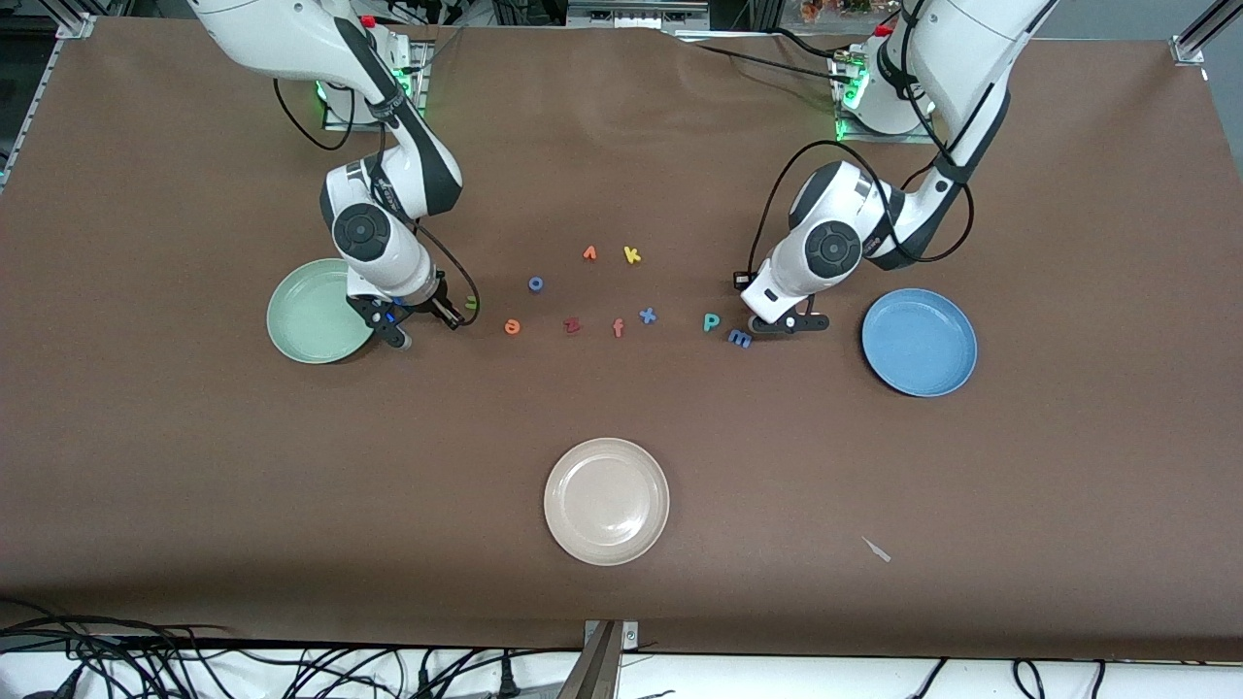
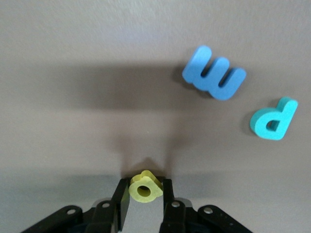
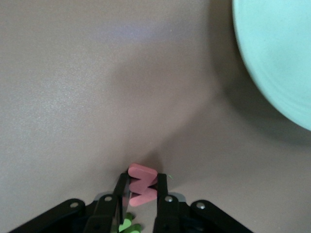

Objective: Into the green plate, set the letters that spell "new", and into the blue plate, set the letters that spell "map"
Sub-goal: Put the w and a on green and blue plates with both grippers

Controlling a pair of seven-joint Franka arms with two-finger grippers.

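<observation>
- A brown table [image 1: 621, 456] held a beige plate [image 1: 606, 501] nearest the front camera, the green plate [image 1: 309, 313] toward the right arm's end and the blue plate [image 1: 919, 342] toward the left arm's end.
- Loose letters lay in a row between the two coloured plates: a ring-shaped o [image 1: 535, 283], orange e [image 1: 512, 327], dark red z [image 1: 571, 325], orange f [image 1: 618, 328], blue x [image 1: 647, 315] and yellow k [image 1: 631, 254].
- The right arm bent down beside the green plate; the right gripper [image 3: 142, 187] pinched the pink w [image 3: 142, 184], with the green n [image 3: 129, 226] just beside it.
- The left arm reached low near the blue plate; the left gripper [image 2: 145, 189] pinched the yellow a [image 2: 145, 187] upright.
- The blue m [image 2: 215, 73] and teal p [image 2: 274, 119] lay flat nearby, apart.
</observation>
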